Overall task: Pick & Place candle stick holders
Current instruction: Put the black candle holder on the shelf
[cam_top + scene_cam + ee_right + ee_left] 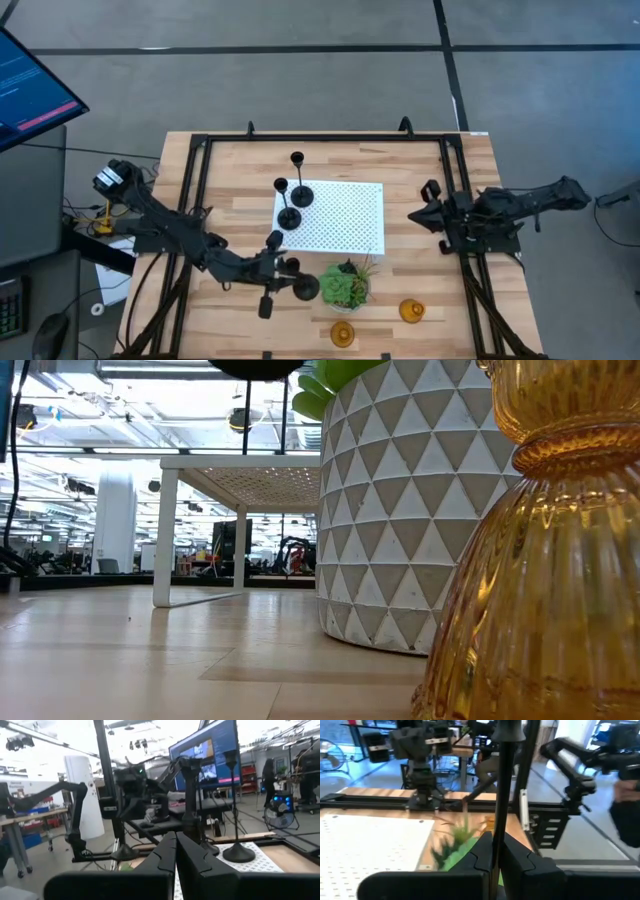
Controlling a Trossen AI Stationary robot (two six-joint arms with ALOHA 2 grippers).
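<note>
My left gripper (287, 270) is shut on a black candle stick holder near the table's near edge, left of the green plant (346, 285). The holder's round base (306, 289) shows from below at the top of the low view (255, 368), above the table. Two other black holders (300, 195) (290, 218) stand on their round bases on the white perforated stand (345, 215). Two amber holders (342, 333) (411, 311) stand on the table near its near edge; one fills the low view's right (540, 560). My right gripper (415, 215) is shut and empty at the stand's right side. My left gripper pinches the holder's thin black stem (497, 840) between its two fingers (522, 862). The fingers come level from the table's left and lie across the stem. The stem stands upright and rises above the fingers, with the base lifted clear of the table.
The plant stands in a white pot with a triangle pattern (400, 510), close to the held holder's right. The white stand is raised on thin legs (162, 540). A black frame (320, 137) runs around the wooden table top.
</note>
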